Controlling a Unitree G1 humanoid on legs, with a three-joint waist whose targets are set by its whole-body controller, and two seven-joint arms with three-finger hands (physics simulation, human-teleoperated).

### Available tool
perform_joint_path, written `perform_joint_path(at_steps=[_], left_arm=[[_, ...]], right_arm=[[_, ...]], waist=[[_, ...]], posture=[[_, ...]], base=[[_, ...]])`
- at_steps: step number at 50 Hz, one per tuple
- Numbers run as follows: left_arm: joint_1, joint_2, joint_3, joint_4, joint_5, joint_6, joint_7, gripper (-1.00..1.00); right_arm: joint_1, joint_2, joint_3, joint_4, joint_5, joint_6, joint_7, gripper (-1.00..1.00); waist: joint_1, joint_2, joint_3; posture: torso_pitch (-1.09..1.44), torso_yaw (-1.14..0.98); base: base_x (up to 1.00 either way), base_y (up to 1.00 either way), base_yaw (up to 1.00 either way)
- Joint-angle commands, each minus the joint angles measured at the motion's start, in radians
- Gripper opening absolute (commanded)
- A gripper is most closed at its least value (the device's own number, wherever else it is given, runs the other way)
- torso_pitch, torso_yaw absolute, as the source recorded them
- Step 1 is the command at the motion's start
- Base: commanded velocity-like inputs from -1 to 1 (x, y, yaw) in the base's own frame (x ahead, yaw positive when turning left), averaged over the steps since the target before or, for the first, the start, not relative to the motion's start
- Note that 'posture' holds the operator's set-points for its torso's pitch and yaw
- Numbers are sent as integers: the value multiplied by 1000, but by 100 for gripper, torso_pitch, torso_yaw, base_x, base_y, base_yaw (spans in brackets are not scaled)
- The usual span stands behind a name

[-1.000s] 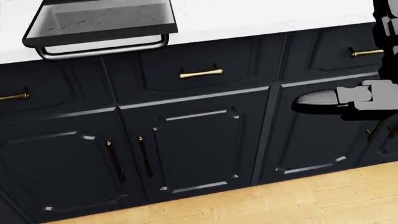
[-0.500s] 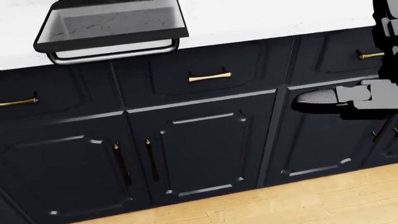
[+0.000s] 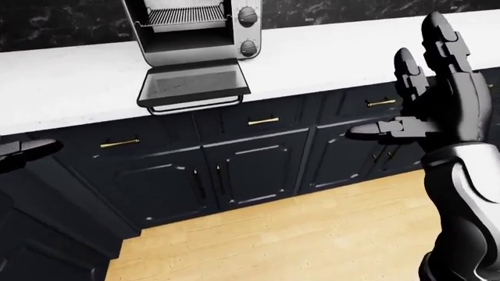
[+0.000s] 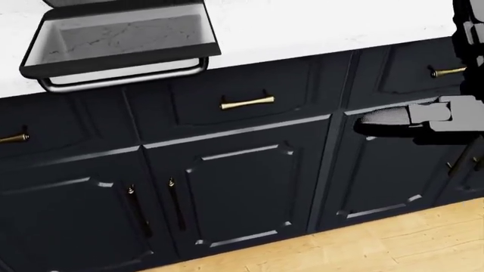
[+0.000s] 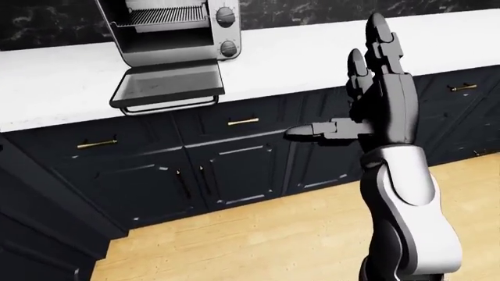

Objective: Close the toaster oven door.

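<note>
A silver toaster oven [image 3: 195, 32] stands on the white counter at the top of the left-eye view. Its door [image 3: 194, 86] hangs open, folded down flat past the counter edge, with a bar handle [image 3: 195, 105] along its low side. In the head view the door [image 4: 121, 39] fills the top left. My right hand [image 5: 367, 93] is raised well to the right of the oven, open, fingers spread upward, thumb pointing left. Only the tip of my left hand [image 3: 23, 147] shows at the left edge of the left-eye view, low and far from the door.
The white counter [image 3: 328, 58] runs across the view above dark navy cabinets [image 3: 242, 170] with brass pulls [image 3: 263, 121]. Light wood floor [image 3: 297, 234] lies below. A dark cabinet block [image 3: 47, 234] juts in at the lower left of the left-eye view.
The head view has shifted: door and cabinets slid right, then back left and slightly down. My right hand holds the same place in the picture.
</note>
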Motion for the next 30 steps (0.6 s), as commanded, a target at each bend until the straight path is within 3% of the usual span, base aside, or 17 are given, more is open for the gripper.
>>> perform_joint_path(at_steps=[1, 3, 5, 6, 7, 8, 9, 15, 19, 20, 21, 24, 28, 30], left_arm=[[-19, 31, 32, -33, 1, -34, 8, 100], [-18, 32, 32, -34, 1, -32, 9, 100], [-16, 31, 32, -35, 1, -33, 7, 100], [-16, 31, 32, -34, 2, -34, 7, 100], [-16, 30, 32, -35, 2, -33, 7, 100], [-16, 31, 33, -33, 2, -34, 7, 100], [-16, 32, 33, -33, 3, -36, 6, 100], [-17, 33, 37, -38, -3, -27, 11, 100], [-17, 33, 35, -35, -2, -30, 11, 100], [-17, 34, 35, -36, -3, -29, 12, 100], [-18, 34, 35, -36, -3, -28, 12, 100], [-17, 35, 36, -37, -3, -28, 12, 100], [-20, 39, 38, -38, -7, -22, 13, 100], [-20, 38, 36, -39, -8, -22, 15, 100]], right_arm=[[-34, -11, -2, -32, 9, -34, 3, 100], [-25, -10, 2, -38, 8, -37, 4, 100], [-30, -11, 0, -36, 11, -33, 4, 100], [-29, -11, -2, -40, 12, -31, 4, 100], [-30, -12, -1, -39, 13, -31, 3, 100], [-29, -11, 0, -40, 13, -31, 3, 100], [-29, -10, 2, -39, 12, -32, 3, 100], [-33, -11, 2, -47, 19, -21, -3, 100], [-33, -12, 1, -45, 19, -24, -1, 100], [-33, -12, 1, -44, 18, -25, -1, 100], [-33, -12, 1, -43, 18, -26, -1, 100], [-34, -12, 0, -46, 20, -22, -2, 100], [-38, -14, 0, -48, 23, -18, -5, 100], [-40, -15, -2, -50, 25, -14, -7, 100]], waist=[[6, 8, -15], [3, 29, -7], [-1, 64, -7], [-4, 96, -18], [-10, 104, -29], [5, 86, -16], [0, 96, -9], [9, 34, -10], [15, -45, -20], [5, -6, -19], [10, -22, -18], [6, -13, -28], [1, 29, -9], [-5, 69, -14]], posture=[[0, 0], [0, 0], [0, 0], [0, 0], [0, 0], [0, 0], [0, 0], [0, 0], [0, 0], [0, 0], [0, 0], [0, 0], [0, 0], [0, 0]], base=[[13, 0, 0], [13, 0, 0], [14, 0, 0], [14, 0, 0], [14, 0, 0], [14, 2, 0], [13, 3, 0], [14, 5, 0], [14, 5, 0], [15, 5, 0], [13, 5, 0], [13, 5, 0], [14, 5, 0], [14, 5, 0]])
